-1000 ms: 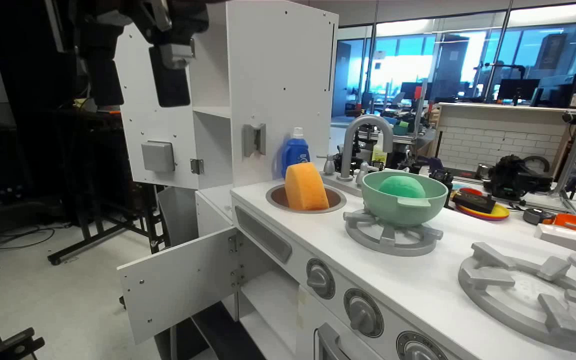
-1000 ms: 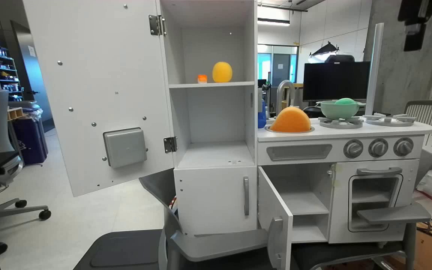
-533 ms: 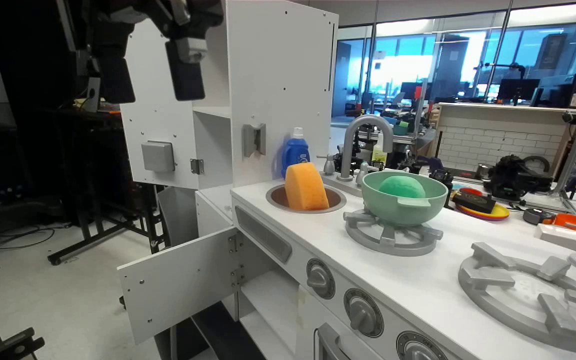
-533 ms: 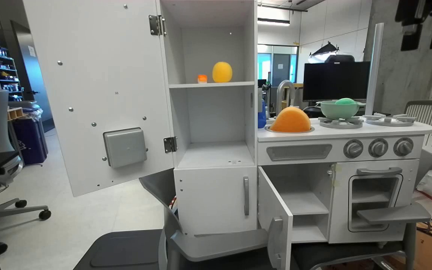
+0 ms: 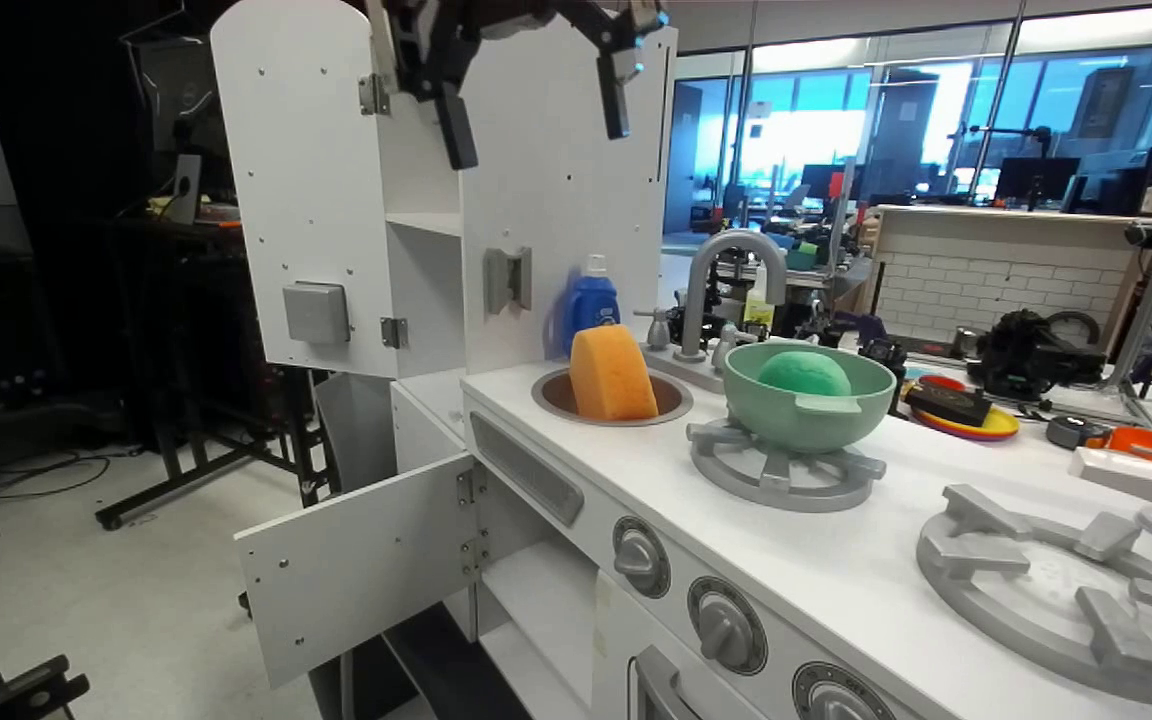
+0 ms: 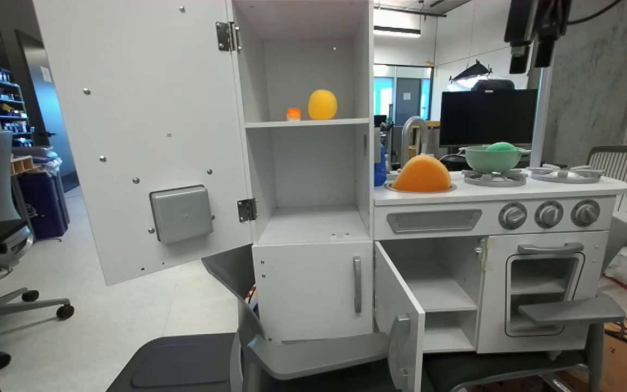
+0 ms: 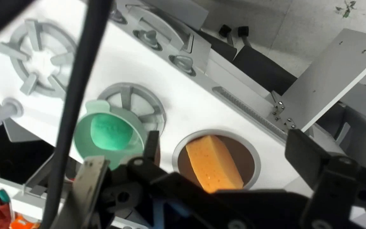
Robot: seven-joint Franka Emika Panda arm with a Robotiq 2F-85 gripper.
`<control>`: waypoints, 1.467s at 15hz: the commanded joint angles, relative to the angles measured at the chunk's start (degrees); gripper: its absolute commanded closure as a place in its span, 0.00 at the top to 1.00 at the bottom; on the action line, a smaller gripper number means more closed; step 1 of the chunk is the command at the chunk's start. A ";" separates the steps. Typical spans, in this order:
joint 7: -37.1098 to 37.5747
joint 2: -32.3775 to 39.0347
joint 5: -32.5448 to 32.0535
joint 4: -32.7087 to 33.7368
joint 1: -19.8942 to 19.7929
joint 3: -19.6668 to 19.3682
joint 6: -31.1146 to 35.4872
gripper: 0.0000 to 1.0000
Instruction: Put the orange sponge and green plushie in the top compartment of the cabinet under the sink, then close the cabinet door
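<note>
The orange sponge [image 5: 611, 372] stands tilted in the round sink [image 7: 257, 159], poking above its rim. The green plushie [image 7: 110, 130] lies in a mint-green bowl [image 5: 796, 425] on a burner ring. My gripper [image 5: 536, 138] hangs high above the sink area, its fingers wide apart and nothing between them. From the wrist view, the sponge shows below, in line with the gap of the gripper [image 7: 226, 148]. Under the sink, the cabinet door [image 6: 400, 316] is swung outward. Behind it the top compartment [image 6: 440, 294] of the cabinet [image 6: 382, 222] shows only its bare shelf.
A blue bottle [image 5: 592, 305] and a curved faucet [image 5: 701, 285] rise behind the sink. Beside it stands a tall shelved unit [image 5: 561, 120] with its upper door [image 6: 155, 136] open. A grey chair armrest [image 6: 324, 354] reaches across near the cabinet door.
My gripper has swung from out in front of the stove toward the sink side and turned, ending above the sink area. Sponge, plushie and doors have not moved.
</note>
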 commanded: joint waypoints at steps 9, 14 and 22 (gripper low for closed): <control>-31.03 38.50 0.85 39.01 -2.87 4.25 -3.48 1.00; -39.94 47.71 1.56 45.50 -4.47 6.65 -2.96 1.00; -45.50 47.53 3.50 45.01 -4.83 8.20 -3.09 1.00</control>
